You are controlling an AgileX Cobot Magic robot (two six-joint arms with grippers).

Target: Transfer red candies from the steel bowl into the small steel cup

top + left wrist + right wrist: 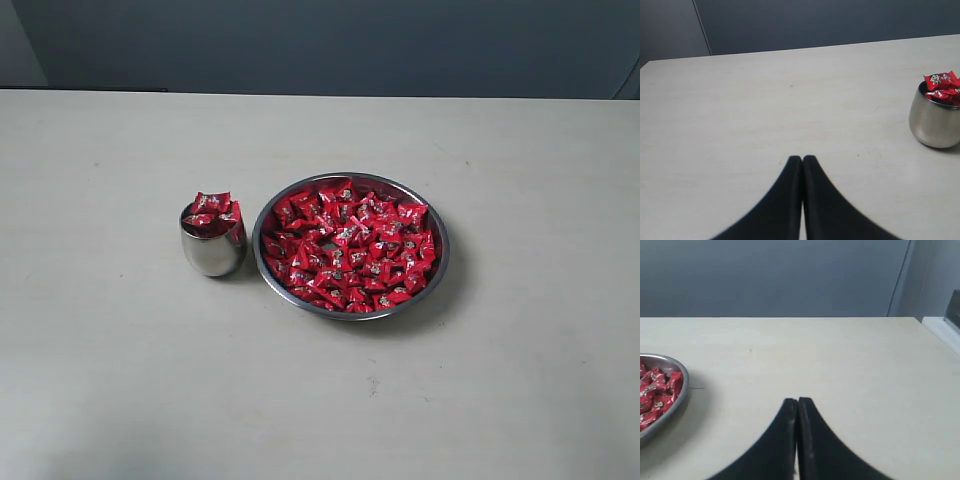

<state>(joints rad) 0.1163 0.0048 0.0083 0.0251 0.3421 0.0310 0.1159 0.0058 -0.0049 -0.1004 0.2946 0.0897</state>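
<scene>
My left gripper: fingers pressed together, holding nothing, above the table. The small steel cup stands well apart from it, ahead of the tips and off to one side, heaped with red candies. My right gripper: likewise closed, nothing held. The steel bowl lies ahead and aside of it, full of candies.

From my seat this looks like a lab or office test station: I see a plain pale table backed by dark grey-blue partition panels.
</scene>
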